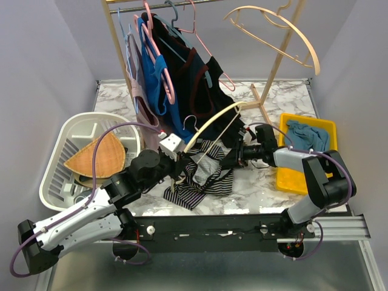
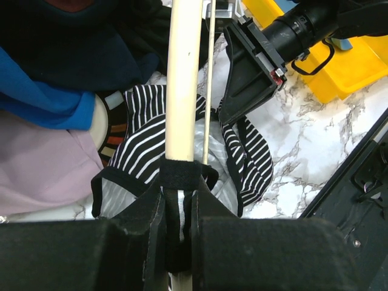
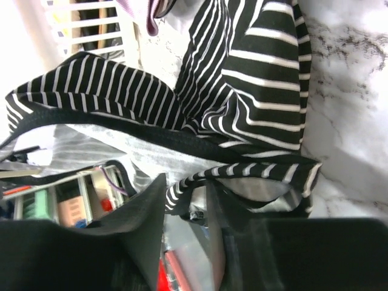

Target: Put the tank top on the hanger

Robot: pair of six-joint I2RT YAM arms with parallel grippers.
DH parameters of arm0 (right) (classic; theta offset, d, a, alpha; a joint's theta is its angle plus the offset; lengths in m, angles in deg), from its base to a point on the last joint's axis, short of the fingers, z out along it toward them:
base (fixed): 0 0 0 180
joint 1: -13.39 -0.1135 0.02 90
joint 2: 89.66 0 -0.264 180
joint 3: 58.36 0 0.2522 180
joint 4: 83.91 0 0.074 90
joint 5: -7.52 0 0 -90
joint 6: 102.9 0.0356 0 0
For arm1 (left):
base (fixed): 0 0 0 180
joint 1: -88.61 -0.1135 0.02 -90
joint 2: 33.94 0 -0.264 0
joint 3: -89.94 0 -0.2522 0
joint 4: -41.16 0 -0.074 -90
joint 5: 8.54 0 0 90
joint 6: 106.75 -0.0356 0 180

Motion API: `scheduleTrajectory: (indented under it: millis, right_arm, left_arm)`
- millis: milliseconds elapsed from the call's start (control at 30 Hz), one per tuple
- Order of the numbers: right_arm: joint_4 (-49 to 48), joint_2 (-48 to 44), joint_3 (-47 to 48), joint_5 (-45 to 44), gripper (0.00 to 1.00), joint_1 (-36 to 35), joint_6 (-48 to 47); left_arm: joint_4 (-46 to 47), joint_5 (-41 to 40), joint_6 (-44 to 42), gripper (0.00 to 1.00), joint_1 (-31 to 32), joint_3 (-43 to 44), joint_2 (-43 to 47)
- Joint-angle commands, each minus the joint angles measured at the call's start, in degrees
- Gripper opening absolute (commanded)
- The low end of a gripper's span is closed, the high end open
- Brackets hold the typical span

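A: Left gripper [image 2: 179, 206]?
B: Clamped narrow on the hanger [image 2: 182, 79], low on one cream arm. Black strap [image 2: 182, 176] looped round the wood just above the fingers.
A: Right gripper [image 3: 185, 188]?
B: Closing on the tank top [image 3: 242, 79], with a fold of striped edge between the fingers. From above, just right of the hanger, low over the table [image 1: 260, 185].
A: Tank top location?
B: Bunched on the marble under the hanger, between the two grippers. One strap on, the rest slack. No sign of the second strap in the heap, can't tell.
A: Step in hand?
B: Probably getting the other shoulder over the far arm. Judgement only.
A: Doing it well?
B: Hold the left firm and level, no twisting, to avoid losing the looped strap off the end. Lift with the right to open the neck, then draw away from the left along the wood, slowly. Watch for snags on the thin bar [image 2: 209, 91] beside the arm. Steer clear of the yellow bin [image 1: 297, 179].
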Motion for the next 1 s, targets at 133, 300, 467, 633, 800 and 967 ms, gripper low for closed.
scheduleTrajectory:
  millis: [133, 300, 467, 633, 800, 967]
  right_arm:
    - [-0.47, -5.43, 1.86, 1.74, 0.01, 1.76, -3.08]
    - [-0.2, -18.41, -0.25, 1.65, 0.01, 11.14, -4.84]
    - [5.14, -27.93, 1.84, 3.93, 0.0, 19.59, -9.14]
    - [12.79, -30.67, 7.91, 11.99, 0.0, 30.93, -14.49]
    - [17.55, -28.82, 14.33, 20.72, 0.0, 37.61, -17.67]
    - [17.29, -29.0, 16.27, 23.27, 0.0, 38.5, -20.04]
  left_arm:
    - [-1.17, 2.01, -3.43, 0.0, -0.36, 0.0, 4.46]
    - [-2.93, 3.06, -6.51, 0.0, -0.98, -0.09, 6.83]
    - [-3.28, 5.09, -8.27, 0.0, -2.03, 1.23, 6.57]
    - [-4.16, 7.45, -10.21, 0.0, -2.47, 3.24, 6.4]
    - [-7.05, 11.76, -12.23, 0.0, -3.26, 5.44, 5.61]
    - [-6.63, 17.03, -12.85, 0.0, -3.79, 5.45, 6.57]
